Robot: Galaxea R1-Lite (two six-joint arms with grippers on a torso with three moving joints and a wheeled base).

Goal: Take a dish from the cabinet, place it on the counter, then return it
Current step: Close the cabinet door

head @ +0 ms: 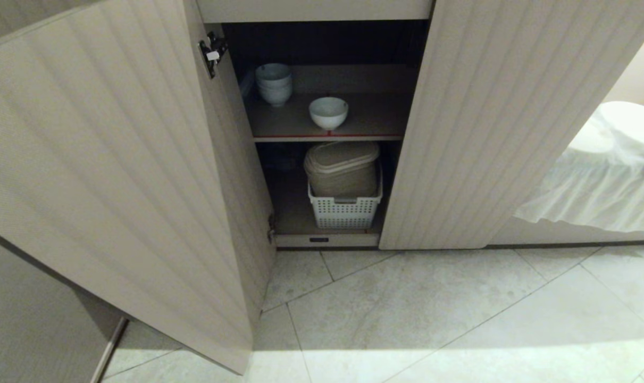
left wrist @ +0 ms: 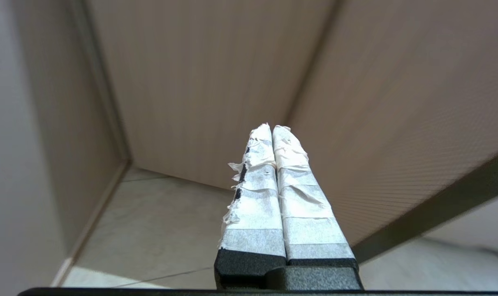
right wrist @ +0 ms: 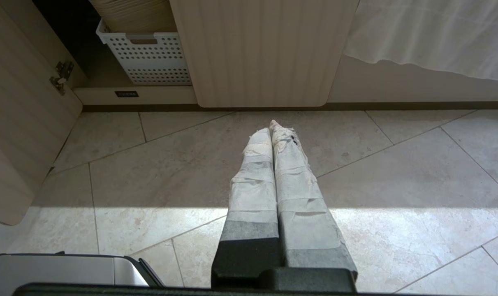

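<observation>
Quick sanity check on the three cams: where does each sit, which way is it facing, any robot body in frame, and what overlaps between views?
Head: on the robot's head, looking forward and down into the open cabinet; dish on the upper shelf, white basket below; no arm shows.
Left wrist: behind the shut left gripper, facing the open door's outer face over floor tiles.
Right wrist: behind the shut right gripper, aimed down over the floor at the cabinet base.
Shared: head and right wrist both show the white basket and the closed fluted door.
</observation>
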